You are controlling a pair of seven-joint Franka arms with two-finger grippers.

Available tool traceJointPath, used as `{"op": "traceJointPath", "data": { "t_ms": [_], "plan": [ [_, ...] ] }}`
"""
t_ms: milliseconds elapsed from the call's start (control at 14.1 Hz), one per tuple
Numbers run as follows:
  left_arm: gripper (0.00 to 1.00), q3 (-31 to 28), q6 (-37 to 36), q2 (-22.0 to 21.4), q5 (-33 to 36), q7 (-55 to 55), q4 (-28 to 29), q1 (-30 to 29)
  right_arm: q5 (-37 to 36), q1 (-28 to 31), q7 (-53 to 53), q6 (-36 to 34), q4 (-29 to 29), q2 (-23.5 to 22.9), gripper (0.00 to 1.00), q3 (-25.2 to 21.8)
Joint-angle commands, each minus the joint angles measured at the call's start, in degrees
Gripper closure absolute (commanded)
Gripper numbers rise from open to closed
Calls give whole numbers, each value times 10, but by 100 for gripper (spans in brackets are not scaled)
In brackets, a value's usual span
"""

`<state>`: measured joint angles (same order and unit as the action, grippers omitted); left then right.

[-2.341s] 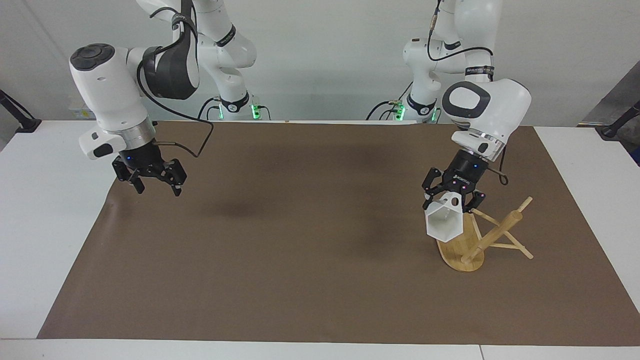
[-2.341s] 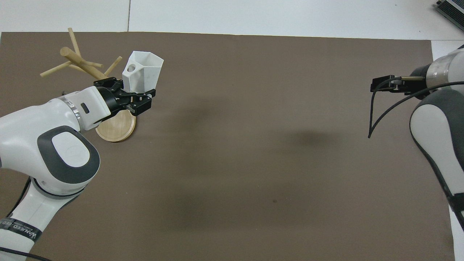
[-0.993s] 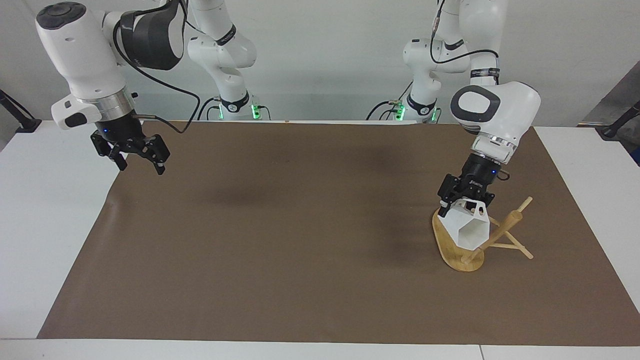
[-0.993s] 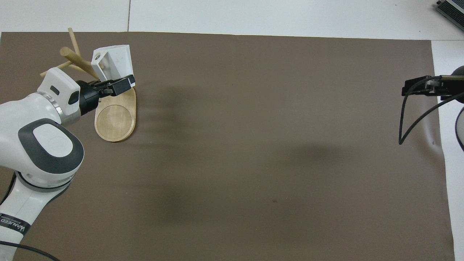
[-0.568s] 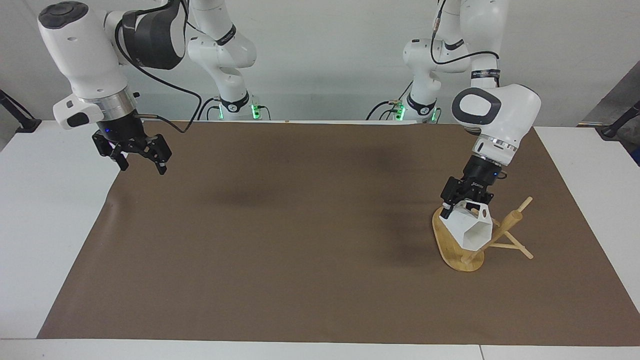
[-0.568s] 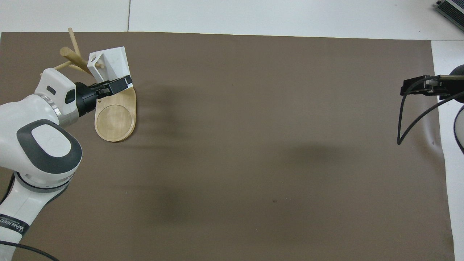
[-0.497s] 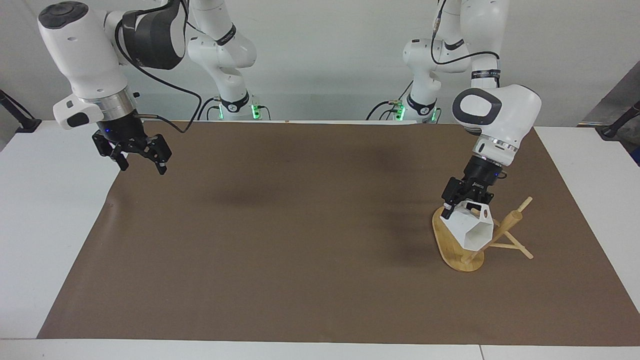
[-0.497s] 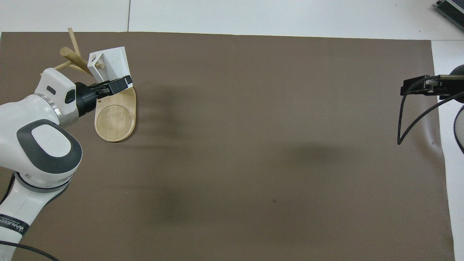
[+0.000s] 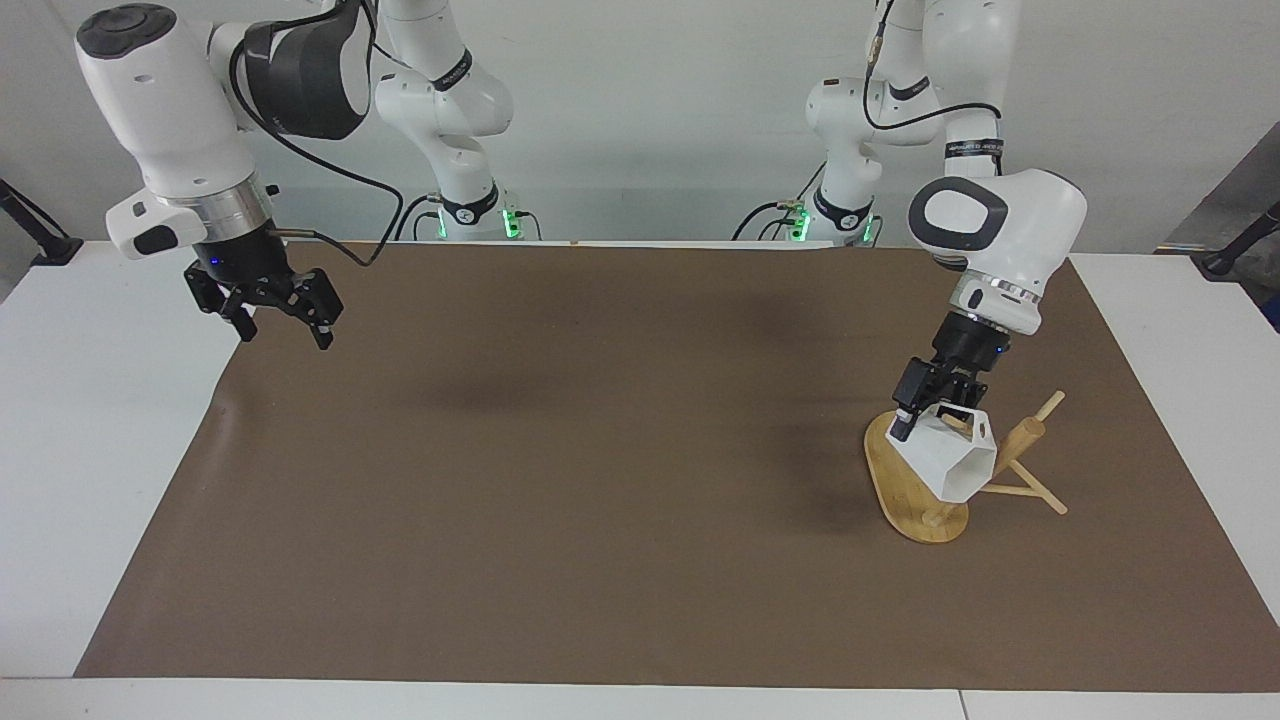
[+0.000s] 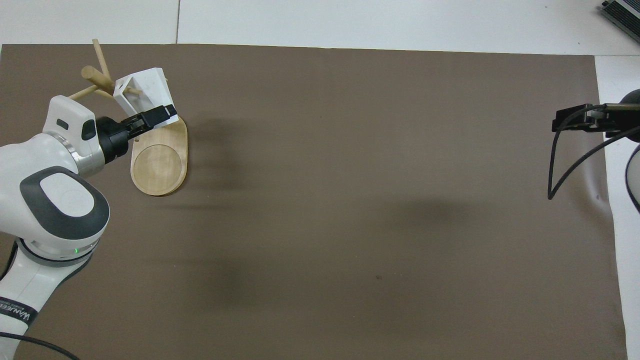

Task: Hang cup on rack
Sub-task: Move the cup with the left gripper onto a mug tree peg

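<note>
The bamboo rack (image 9: pixel 905 492) stands on its oval base (image 10: pixel 159 167) toward the left arm's end of the table, its post (image 10: pixel 93 74) and thin pegs rising beside the cup. My left gripper (image 9: pixel 926 414) (image 10: pixel 150 116) is shut on the rim of the white faceted cup (image 9: pixel 948 462) (image 10: pixel 146 89), which is tilted on its side over the base, close against the post. A thin peg shows through the hole in the cup's handle (image 10: pixel 125 93). My right gripper (image 9: pixel 281 318) (image 10: pixel 575 120) hangs open and empty over the mat's edge at the right arm's end.
A brown mat (image 9: pixel 600 450) covers most of the white table (image 9: pixel 100 420). Nothing else lies on it. A black cable (image 10: pixel 555 165) loops down from the right wrist.
The left gripper has carried the cup lower and toward the rack's post, tilting it further until a peg shows in the handle's hole. The right arm rose earlier and now holds still.
</note>
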<state>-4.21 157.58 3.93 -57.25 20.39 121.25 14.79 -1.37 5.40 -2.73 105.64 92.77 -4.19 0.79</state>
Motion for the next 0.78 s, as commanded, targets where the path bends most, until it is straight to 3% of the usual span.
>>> {"op": "traceJointPath", "data": {
  "t_ms": [0,355,426,568,709],
  "plan": [
    [100,3,1,-5,9,-20,15,-6,-6,1,-4,-4,10,9,0,-2],
    [100,3,-1,-8,10,-20,21,-11,-6,2,-6,-4,11,9,0,-5],
    [94,3,-1,-8,10,-19,24,-11,-6,2,-7,-4,11,9,0,-5],
    [0,3,1,-9,10,-19,25,-10,-6,1,-6,-5,11,9,0,-4],
    [0,3,2,-8,10,-19,24,-10,-3,1,-6,-6,11,9,0,-3]
  ]
}}
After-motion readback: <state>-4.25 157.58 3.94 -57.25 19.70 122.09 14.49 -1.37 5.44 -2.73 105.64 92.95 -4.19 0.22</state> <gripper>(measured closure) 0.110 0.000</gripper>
